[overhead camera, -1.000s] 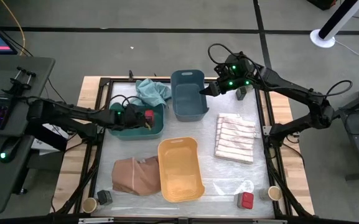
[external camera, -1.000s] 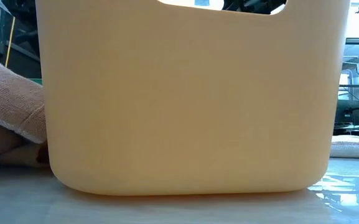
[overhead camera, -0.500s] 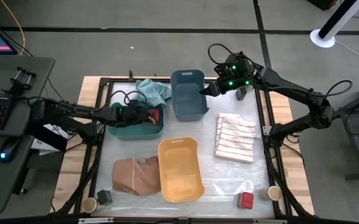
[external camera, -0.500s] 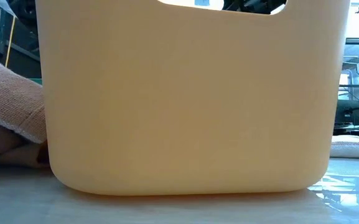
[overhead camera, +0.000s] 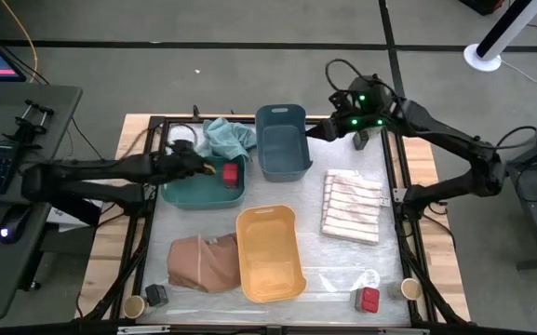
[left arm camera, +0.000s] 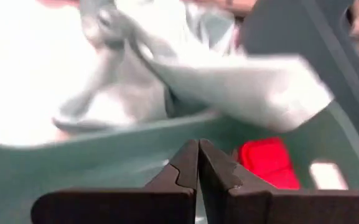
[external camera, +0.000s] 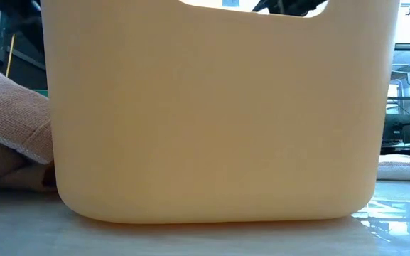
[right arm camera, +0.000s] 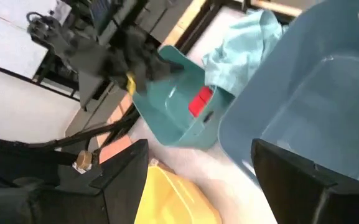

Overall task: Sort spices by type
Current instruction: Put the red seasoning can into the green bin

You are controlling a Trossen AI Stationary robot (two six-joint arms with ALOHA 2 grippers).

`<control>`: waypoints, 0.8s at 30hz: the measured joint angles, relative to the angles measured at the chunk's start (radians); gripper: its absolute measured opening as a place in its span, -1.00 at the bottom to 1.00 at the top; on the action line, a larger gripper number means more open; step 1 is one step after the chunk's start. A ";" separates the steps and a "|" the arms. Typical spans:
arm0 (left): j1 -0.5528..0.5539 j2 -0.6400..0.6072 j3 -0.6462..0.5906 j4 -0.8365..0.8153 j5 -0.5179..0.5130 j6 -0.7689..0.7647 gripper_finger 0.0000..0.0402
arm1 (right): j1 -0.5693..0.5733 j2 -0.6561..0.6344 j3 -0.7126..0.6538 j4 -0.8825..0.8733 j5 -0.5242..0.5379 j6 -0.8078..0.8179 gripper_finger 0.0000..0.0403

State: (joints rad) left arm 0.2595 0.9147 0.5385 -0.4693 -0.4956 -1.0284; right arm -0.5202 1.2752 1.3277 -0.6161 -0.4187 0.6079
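A red boxy spice (overhead camera: pixel 230 173) lies on the floor of the green bin (overhead camera: pixel 190 194); it also shows in the left wrist view (left arm camera: pixel 266 163) and the right wrist view (right arm camera: pixel 200 101). My left gripper (overhead camera: pixel 212 171) is shut on a small yellow item, just left of the red box, over the green bin. My right gripper (overhead camera: pixel 318 132) is open and empty (right arm camera: pixel 210 186), above the right far corner of the blue bin (overhead camera: pixel 282 141). A dark grey box (overhead camera: pixel 362 139) stands at the far right.
A yellow bin (overhead camera: pixel 270 253) fills the low view (external camera: pixel 219 114). A teal cloth (overhead camera: pixel 229 137), a striped cloth (overhead camera: pixel 352 205) and a tan cloth (overhead camera: pixel 201 261) lie around it. Near edge: a grey box (overhead camera: pixel 156 295), a jar (overhead camera: pixel 134 306), a red box (overhead camera: pixel 369 299), a jar (overhead camera: pixel 410 289).
My left gripper has risen a little and moved slightly toward the table's far edge. My right gripper has barely moved.
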 joint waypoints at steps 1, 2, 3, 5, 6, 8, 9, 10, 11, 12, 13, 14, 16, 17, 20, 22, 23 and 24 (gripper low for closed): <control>0.006 -0.039 0.000 -0.003 -0.004 0.014 -1.00 | 0.014 -0.008 0.000 -0.035 0.001 -0.002 0.38; 0.010 -0.076 0.000 0.002 -0.006 0.034 -1.00 | 0.038 -0.015 0.000 -0.078 0.004 -0.002 0.38; 0.013 -0.109 0.000 0.012 -0.007 0.061 -1.00 | 0.068 -0.021 0.000 -0.129 0.003 0.003 0.38; 0.016 -0.161 0.000 0.071 -0.006 0.131 -1.00 | 0.145 -0.022 0.001 -0.268 0.004 0.029 0.38; 0.016 -0.181 0.000 0.106 -0.004 0.170 -1.00 | 0.193 -0.021 0.000 -0.336 0.021 0.058 0.38; 0.017 -0.211 0.000 0.184 0.010 0.240 -1.00 | 0.305 -0.017 -0.005 -0.437 0.070 0.150 0.38; 0.017 -0.219 0.000 0.229 0.020 0.265 -1.00 | 0.364 -0.017 -0.015 -0.472 0.085 0.222 0.38; 0.017 -0.225 0.001 0.268 0.028 0.282 -1.00 | 0.424 -0.017 -0.029 -0.497 0.084 0.308 0.38; 0.017 -0.227 0.001 0.302 0.036 0.293 -1.00 | 0.484 -0.016 -0.051 -0.509 0.073 0.403 0.38; 0.017 -0.226 0.001 0.335 0.044 0.302 -1.00 | 0.543 -0.015 -0.074 -0.509 0.051 0.505 0.38; 0.017 -0.226 0.001 0.365 0.052 0.308 -1.00 | 0.604 -0.015 -0.101 -0.496 0.024 0.614 0.38; 0.017 -0.224 0.001 0.388 0.060 0.314 -1.00 | 0.665 -0.015 -0.130 -0.475 -0.005 0.714 0.38; 0.017 -0.217 0.001 0.433 0.081 0.336 -1.00 | 0.782 -0.015 -0.188 -0.404 -0.049 0.905 0.38; 0.017 -0.215 0.001 0.439 0.095 0.349 -1.00 | 0.838 -0.014 -0.215 -0.362 -0.060 0.996 0.38; 0.017 -0.205 0.001 0.471 0.128 0.387 -1.00 | 0.969 -0.014 -0.280 -0.207 -0.065 1.230 0.38; 0.017 -0.198 0.001 0.487 0.146 0.411 -1.00 | 1.037 -0.013 -0.305 -0.120 -0.057 1.327 0.36; 0.017 -0.193 0.001 0.496 0.153 0.422 -1.00 | 1.065 -0.012 -0.313 -0.085 -0.051 1.363 0.34; 0.018 -0.190 0.001 0.500 0.165 0.432 -1.00 | 1.092 -0.011 -0.322 -0.056 -0.050 1.384 0.30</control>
State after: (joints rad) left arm 0.2773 0.7246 0.5392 0.0305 -0.3306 -0.5968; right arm 0.5713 1.2641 1.0060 -0.6720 -0.4691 1.9920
